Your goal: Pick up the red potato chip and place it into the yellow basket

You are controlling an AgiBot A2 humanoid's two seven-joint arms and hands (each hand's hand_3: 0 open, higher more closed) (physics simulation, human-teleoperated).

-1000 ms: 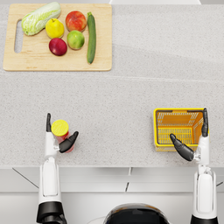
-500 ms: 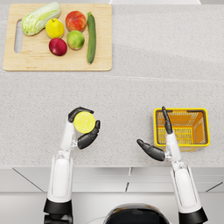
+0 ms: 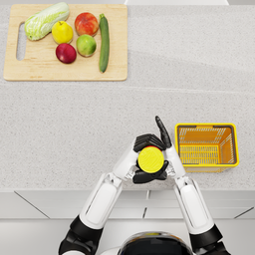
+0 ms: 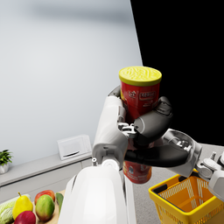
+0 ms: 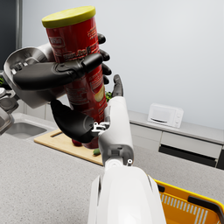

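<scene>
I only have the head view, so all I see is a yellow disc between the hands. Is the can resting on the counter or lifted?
Observer: Lifted. The left wrist view shows the red chip can upright in the air, its base off the counter.
Operator: Which hand has it?
Observer: The left hand wraps its fingers around the can's middle.
Operator: And the right?
Observer: The right hand touches the can lower down; whether it grips, I cannot tell.

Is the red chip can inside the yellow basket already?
No, the red chip can is held up in the left hand, above and beside the yellow basket.
</scene>
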